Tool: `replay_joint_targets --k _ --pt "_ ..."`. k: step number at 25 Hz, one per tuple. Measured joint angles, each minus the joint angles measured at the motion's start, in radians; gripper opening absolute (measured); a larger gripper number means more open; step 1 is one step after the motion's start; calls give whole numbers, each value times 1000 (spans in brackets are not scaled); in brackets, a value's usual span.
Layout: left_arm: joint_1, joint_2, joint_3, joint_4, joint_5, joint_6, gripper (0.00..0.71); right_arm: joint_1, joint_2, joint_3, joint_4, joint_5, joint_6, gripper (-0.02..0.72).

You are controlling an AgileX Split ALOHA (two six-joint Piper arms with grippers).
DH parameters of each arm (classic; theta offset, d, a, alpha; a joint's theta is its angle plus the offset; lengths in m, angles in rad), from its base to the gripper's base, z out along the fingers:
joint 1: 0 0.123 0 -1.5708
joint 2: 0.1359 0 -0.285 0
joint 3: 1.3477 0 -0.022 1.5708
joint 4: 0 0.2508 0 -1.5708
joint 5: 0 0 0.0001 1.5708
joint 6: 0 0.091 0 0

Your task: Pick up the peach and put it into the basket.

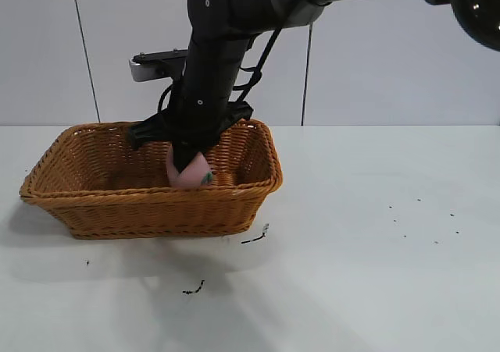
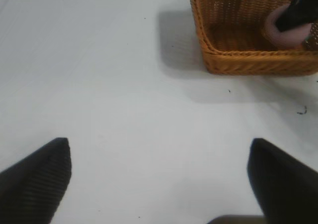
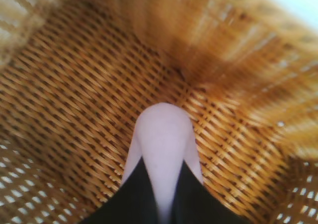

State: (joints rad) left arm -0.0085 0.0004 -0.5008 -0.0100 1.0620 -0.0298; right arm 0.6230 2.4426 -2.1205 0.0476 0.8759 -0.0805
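The orange-brown wicker basket [image 1: 156, 211] stands on the white table at the left. My right gripper [image 1: 187, 158] reaches down inside it, near its right end, shut on the pale-pink peach [image 1: 193, 174]. In the right wrist view the peach [image 3: 161, 134] is pinched between the two black fingers of the right gripper [image 3: 163, 161], just above the woven basket floor [image 3: 74, 95]. The left gripper [image 2: 159, 149] hangs open over bare table, well away from the basket [image 2: 248, 62]; from there the peach [image 2: 290, 35] shows inside the basket.
Small dark scraps lie on the table in front of the basket [image 1: 255, 237] [image 1: 194, 289], and specks dot the right side [image 1: 422, 219]. A pale panelled wall stands behind the table.
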Motion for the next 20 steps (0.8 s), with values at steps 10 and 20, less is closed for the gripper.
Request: replay_joint_targets --k 10,20 --pt "0 0 0 0 0 0 693 -11 -154 0 -6 43 4 688" --pt "0 0 0 0 0 0 693 -290 -209 -2 -12 103 27 691"
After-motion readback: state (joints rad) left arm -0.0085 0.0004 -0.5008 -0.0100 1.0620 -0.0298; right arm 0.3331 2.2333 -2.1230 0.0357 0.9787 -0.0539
